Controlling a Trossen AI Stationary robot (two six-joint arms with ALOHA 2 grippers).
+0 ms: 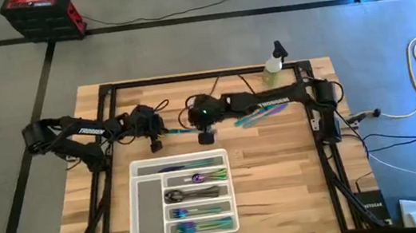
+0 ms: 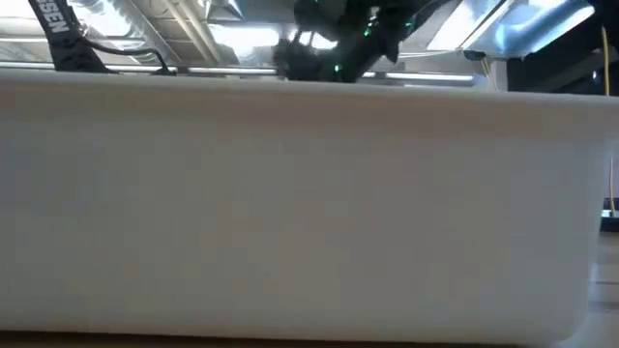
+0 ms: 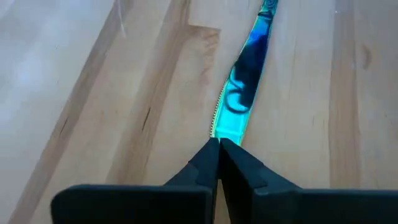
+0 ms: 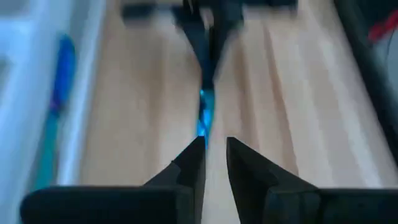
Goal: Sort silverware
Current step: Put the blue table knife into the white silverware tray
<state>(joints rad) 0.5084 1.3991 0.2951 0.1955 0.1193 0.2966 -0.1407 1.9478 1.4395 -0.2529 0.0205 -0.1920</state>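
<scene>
An iridescent teal knife (image 3: 244, 93) hangs between my two grippers above the table's far middle (image 1: 182, 132). My left gripper (image 3: 219, 146) comes from the left (image 1: 162, 132) and is shut on one end of it. My right gripper (image 4: 214, 146) faces it from the right (image 1: 198, 130). Its fingers are slightly apart at the knife's other end (image 4: 204, 124); whether they touch it I cannot tell. Sorted silverware (image 1: 196, 178) lies in the white tray (image 1: 133, 211). More silverware (image 1: 250, 116) lies on the wood under my right arm. My left gripper pinches the serrated blade end (image 3: 222, 127) of the knife between its two shut fingers. The fingers come level from the table's left and lie along the knife. The knife reaches away from them toward my right gripper.
The tray stands near the table's front, just nearer than both grippers; its white wall (image 2: 309, 213) fills the low view. A small spray bottle (image 1: 273, 63) stands at the far edge. Bare wood lies to the right of the tray.
</scene>
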